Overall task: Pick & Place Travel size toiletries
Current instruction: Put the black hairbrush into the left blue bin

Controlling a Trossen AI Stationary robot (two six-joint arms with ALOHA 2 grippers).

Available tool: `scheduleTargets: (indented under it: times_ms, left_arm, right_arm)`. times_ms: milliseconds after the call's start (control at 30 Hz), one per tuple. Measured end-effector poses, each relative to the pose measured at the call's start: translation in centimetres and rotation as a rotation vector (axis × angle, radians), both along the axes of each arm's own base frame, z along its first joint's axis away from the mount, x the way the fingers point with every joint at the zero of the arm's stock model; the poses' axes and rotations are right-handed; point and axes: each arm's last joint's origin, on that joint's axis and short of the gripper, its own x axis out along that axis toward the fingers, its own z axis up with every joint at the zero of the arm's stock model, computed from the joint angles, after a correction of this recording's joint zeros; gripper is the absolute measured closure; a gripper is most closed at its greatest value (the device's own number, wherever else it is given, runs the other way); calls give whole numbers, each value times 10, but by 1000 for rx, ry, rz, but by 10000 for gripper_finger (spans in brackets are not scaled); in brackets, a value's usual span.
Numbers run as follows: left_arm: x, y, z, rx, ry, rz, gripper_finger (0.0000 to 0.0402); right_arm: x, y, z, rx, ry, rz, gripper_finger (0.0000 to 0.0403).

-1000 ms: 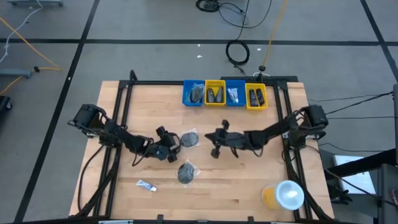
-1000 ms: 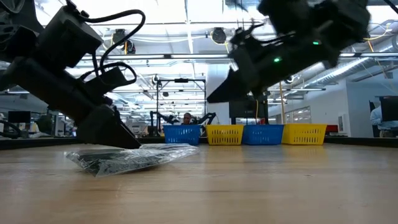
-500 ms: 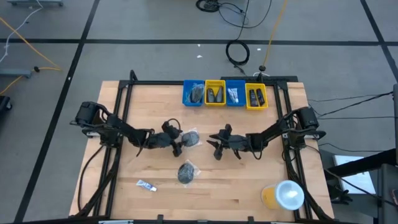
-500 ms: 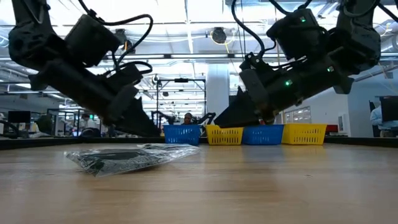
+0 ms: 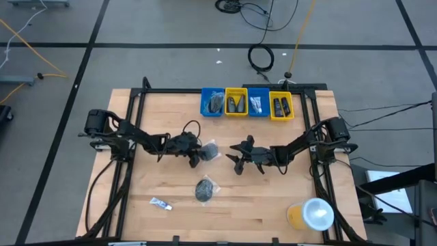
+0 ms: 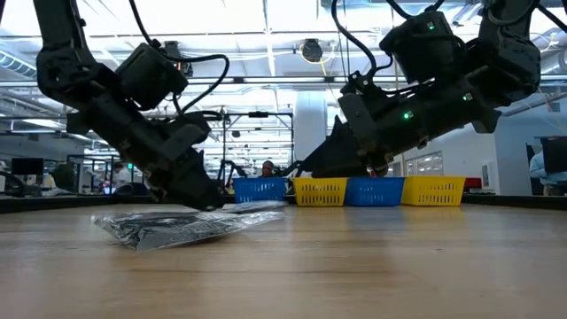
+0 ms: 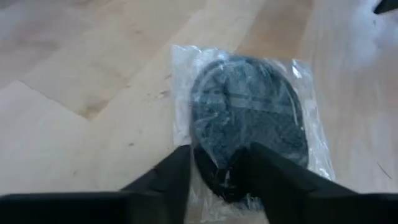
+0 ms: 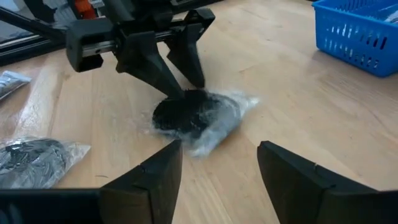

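Observation:
A dark round piece in clear wrap lies flat on the table's middle. My left gripper reaches it from the left and is closing on its near-left edge. My right gripper hovers open just right of it, with nothing between its fingers. A second wrapped dark piece lies nearer the front edge and fills the low view's foreground. A small white tube lies at the front left. My left gripper is closing on the wrapped piece's edge on the side nearest that arm, between its two fingers. The fingers slant down from the table's left. The piece lies flat on the table, and its far part spreads out beyond the fingertips.
Four small bins stand in a row at the far edge: blue, yellow, blue, yellow, three with dark items inside and the second blue one with white items. A large yellow cup with a white lid stands at the front right. Bare wood lies around the two wrapped pieces.
My left gripper has swung toward the table's far right onto the middle wrapped piece, has rolled, and its fingers are closing on the piece's edge. My right gripper has sunk toward the table and spread its fingers. Both wrapped pieces have stayed in place.

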Motion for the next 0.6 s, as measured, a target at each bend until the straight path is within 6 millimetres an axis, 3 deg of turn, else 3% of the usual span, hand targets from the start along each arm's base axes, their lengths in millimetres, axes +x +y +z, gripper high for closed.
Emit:
scheduleTargets:
  times_ms: [267, 600]
  left_arm:
    - [1, -10, 1, 54, -7, -77, 385]
    - [9, -28, 17, 242, -165, -42, 396]
  right_arm:
    - [0, 0, 0, 3, -1, -1, 210]
    - [0, -4, -4, 170, 0, -9, 185]
